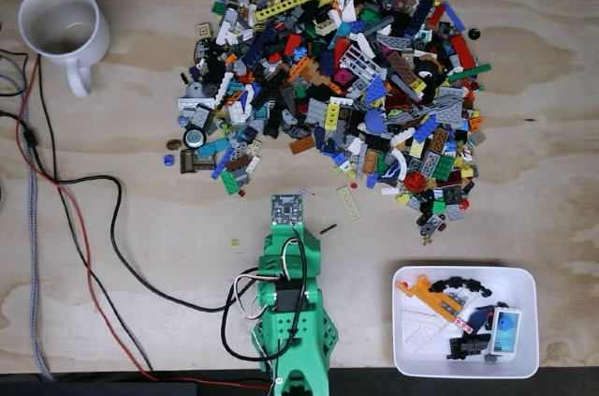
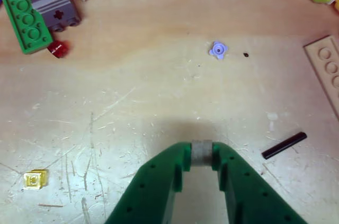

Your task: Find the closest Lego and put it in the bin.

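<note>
In the wrist view my green gripper (image 2: 201, 152) is shut and empty, its two grey fingertip pads pressed together just above the scratched wooden table. In the fixed view the green arm (image 1: 292, 316) reaches up from the bottom edge, and its camera board (image 1: 287, 210) sits just below the big Lego pile (image 1: 346, 78). The bin (image 1: 533, 321), a shallow white tray holding several pieces, lies at the bottom right, to the right of the arm.
Loose pieces lie near the gripper: a yellow stud (image 2: 34, 180), a black rod (image 2: 284, 145), a lavender flower piece (image 2: 217, 50), a tan plate (image 2: 328, 73), a green brick (image 2: 26, 21). A white mug (image 1: 61, 26) and cables (image 1: 94, 256) are on the left.
</note>
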Available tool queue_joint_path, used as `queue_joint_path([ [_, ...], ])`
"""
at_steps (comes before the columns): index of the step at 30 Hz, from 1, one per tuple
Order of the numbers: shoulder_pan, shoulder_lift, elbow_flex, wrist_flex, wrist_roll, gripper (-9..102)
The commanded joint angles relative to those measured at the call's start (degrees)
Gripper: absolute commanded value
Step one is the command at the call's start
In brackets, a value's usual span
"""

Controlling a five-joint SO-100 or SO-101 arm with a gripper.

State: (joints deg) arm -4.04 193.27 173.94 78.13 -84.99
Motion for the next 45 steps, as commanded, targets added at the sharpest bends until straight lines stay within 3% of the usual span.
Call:
queue_joint_path([
  [1,1.5,0.1,5.2,-4.7,0.1,0],
  [20,1.3,-0.2,4.9,-7.5,0.4,0],
  [26,-1.7,-28.8,-8.1,-20.0,4.9,2],
  [31,-1.8,-52.9,-22.9,-24.3,12.0,5],
  [45,3.1,-75.7,-37.4,-26.6,15.5,8],
])
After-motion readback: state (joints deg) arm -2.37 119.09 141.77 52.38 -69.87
